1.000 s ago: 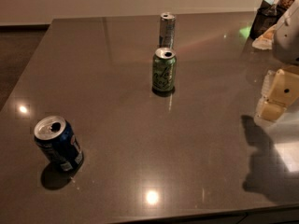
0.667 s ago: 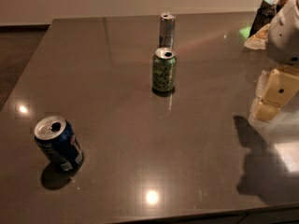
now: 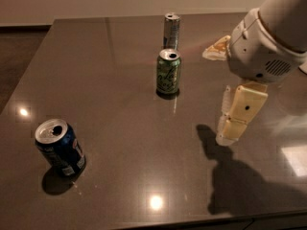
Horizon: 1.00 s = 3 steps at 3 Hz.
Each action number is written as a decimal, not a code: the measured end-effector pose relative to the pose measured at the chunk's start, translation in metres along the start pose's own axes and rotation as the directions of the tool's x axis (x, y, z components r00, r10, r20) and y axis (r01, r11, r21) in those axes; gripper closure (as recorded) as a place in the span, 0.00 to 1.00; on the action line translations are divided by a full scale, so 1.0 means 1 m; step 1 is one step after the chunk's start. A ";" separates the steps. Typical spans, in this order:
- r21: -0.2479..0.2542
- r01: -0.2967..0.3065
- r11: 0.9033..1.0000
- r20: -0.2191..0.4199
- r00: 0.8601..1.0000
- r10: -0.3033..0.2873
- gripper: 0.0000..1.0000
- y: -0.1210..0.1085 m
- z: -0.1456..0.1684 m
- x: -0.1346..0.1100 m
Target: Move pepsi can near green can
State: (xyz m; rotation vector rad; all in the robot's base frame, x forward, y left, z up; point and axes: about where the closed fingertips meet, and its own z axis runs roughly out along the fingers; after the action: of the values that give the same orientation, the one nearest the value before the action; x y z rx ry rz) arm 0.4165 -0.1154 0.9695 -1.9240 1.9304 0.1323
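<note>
Standing at the near left of the dark, glossy grey worktop (image 3: 120, 114): a short dark blue pepsi can (image 3: 60, 147) with white and red markings and a silver top with an open hole. Well apart from it, toward the far middle: an upright light green patterned can (image 3: 168, 72) with a silver top. Just beyond that, farther still: a tall slim silver can (image 3: 171, 31). At the right, reaching in from the far corner: a bulky white robot arm (image 3: 268, 42), with its cream end effector (image 3: 225, 137) pointing down over the worktop, right of the green can. Apart or together: apart.
</note>
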 end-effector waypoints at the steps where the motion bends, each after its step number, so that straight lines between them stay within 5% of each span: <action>1: -0.036 0.066 0.997 0.071 0.995 -0.064 0.00 0.017 0.023 -0.047; 3: -0.096 0.075 0.993 0.170 0.984 -0.058 0.00 0.027 0.064 -0.126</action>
State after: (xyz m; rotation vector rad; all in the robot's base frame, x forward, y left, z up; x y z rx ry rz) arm 0.3998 0.0258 0.9496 -1.9718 1.7791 0.3680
